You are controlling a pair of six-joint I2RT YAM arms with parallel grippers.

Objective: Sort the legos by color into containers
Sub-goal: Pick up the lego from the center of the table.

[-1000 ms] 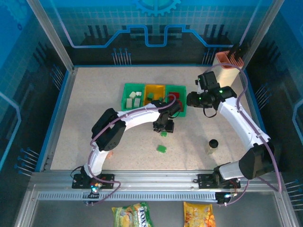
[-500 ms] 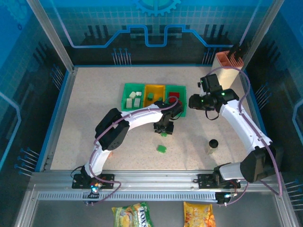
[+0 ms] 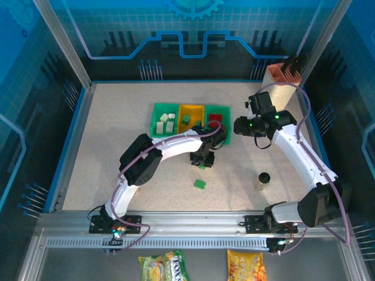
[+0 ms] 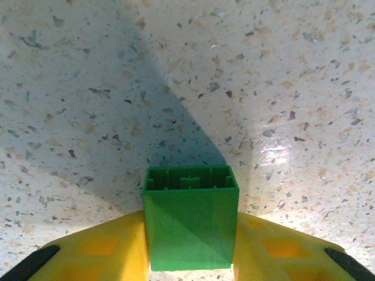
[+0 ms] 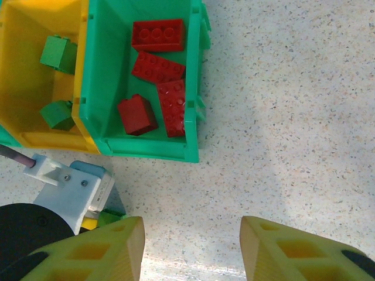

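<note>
My left gripper [image 4: 190, 234] is shut on a green lego [image 4: 190, 219], whose hollow underside is visible to the camera over the speckled table. From above, that green lego [image 3: 202, 165] sits just below the bins under the left gripper [image 3: 203, 159]. Another green lego [image 3: 200, 184] lies loose nearer the arms. Three bins stand in a row: a green bin [image 3: 164, 120] with white legos, a yellow bin [image 5: 35, 88] with two green legos, and a green bin [image 5: 146, 76] holding several red legos. My right gripper [image 5: 190, 246] is open over bare table to the right of the bins.
A small dark-capped bottle [image 3: 263, 178] stands on the table at the right. A tall beige holder with dark handles [image 3: 284, 75] sits at the back right corner. The left wrist housing [image 5: 70, 187] lies close to the right gripper's left finger.
The left gripper has settled slightly lower around the green lego. The right arm has drifted a little to the right and now holds still.
</note>
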